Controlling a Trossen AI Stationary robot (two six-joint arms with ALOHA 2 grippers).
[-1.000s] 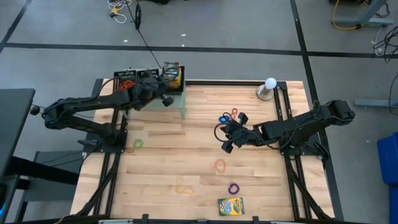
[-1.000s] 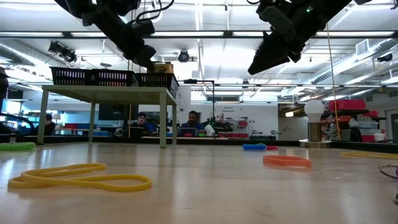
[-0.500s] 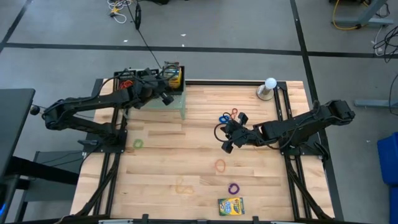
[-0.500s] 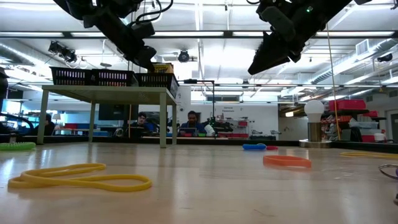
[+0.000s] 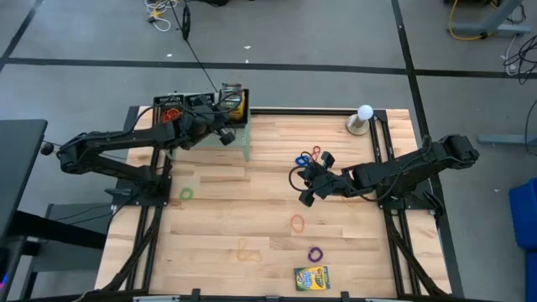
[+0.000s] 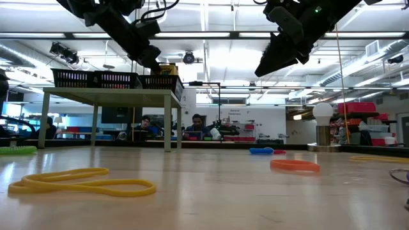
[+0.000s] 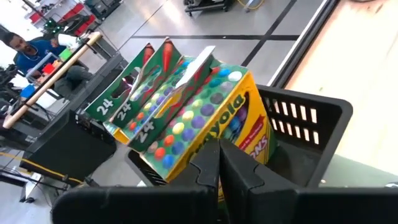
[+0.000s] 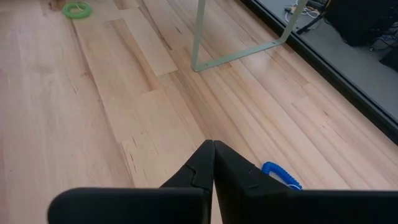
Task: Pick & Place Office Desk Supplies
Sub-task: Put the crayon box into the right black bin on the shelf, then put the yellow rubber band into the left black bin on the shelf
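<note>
1. A crayon box [image 7: 205, 118] stands tilted in a black mesh tray [image 7: 305, 134] on the pale green stand [image 5: 246, 143] at the table's far left corner.
2. The left gripper [image 7: 219, 163] hovers just before the box, fingers pressed together, holding nothing.
3. The right gripper [image 8: 214, 163] hangs clenched and empty above mid-table, near a blue rubber band [image 8: 281, 174].
4. Another crayon box [image 5: 311, 277] lies at the near edge.
</note>
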